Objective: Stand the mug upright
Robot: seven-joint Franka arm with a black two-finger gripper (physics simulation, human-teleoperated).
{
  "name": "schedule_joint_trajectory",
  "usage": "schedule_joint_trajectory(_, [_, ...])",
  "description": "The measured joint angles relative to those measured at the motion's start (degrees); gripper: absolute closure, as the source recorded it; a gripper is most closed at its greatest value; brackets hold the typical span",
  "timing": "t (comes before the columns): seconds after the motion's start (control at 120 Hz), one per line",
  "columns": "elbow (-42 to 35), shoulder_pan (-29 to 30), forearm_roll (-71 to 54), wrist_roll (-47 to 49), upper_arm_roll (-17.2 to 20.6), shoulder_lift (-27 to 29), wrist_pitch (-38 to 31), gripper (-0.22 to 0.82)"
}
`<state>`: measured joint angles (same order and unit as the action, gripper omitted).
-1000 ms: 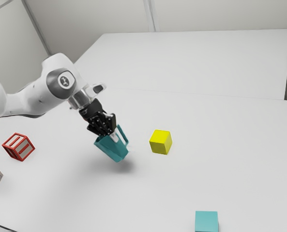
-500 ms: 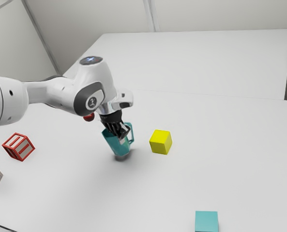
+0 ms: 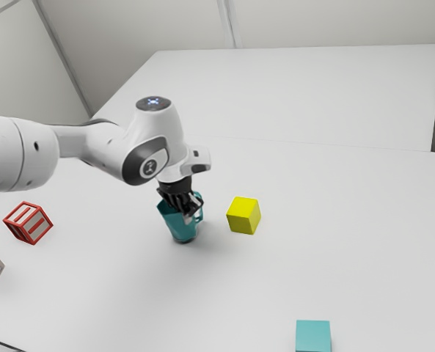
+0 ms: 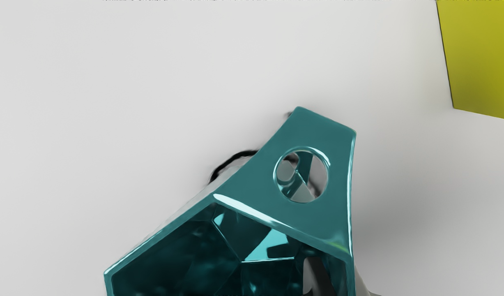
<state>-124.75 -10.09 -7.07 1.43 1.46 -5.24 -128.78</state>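
Mug (image 3: 179, 224) beside yellow cube (image 3: 243, 215), at exterior view's left; mouth up beneath gripper (image 3: 187, 213), long axis near vertical, handle (image 4: 317, 131) cubeward. Gripper pinches mug wall, one finger (image 4: 322, 279) inside.

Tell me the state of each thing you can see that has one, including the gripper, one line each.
Teal mug: mouth up, near upright, seemingly leaning slightly, held
Gripper: shut on the mug's wall, one finger inside
Yellow cube: resting on the table, not held
Red-and-white cube: resting, not held
Teal cube: resting, not held
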Motion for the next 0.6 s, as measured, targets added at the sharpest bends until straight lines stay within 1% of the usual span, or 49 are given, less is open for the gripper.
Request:
schedule_joint_trajectory(0.042, [0.05,-0.45,0.06,0.41,0.11,-0.14,-0.1,0.74])
schedule_joint_trajectory(0.192, [0.12,-0.88,0.45,1.43,-0.02,0.47,-0.1,0.41])
schedule_joint_trajectory(0.292, [0.31,-0.54,0.61,1.97,-0.27,2.34,0.14,0.26])
schedule_joint_trajectory(0.342, [0.87,-0.38,0.74,2.21,-0.3,3.21,0.58,0.2])
schedule_joint_trajectory(0.392, [3.1,-0.19,0.85,2.43,-0.21,3.79,1.8,0.16])
schedule_joint_trajectory(0.508, [7.2,0.14,1.23,2.78,0.01,5.34,5.02,0.09])
schedule_joint_trajectory(0.6, [13.97,-0.27,1.64,1.96,-0.45,5.76,8.89,0.06])
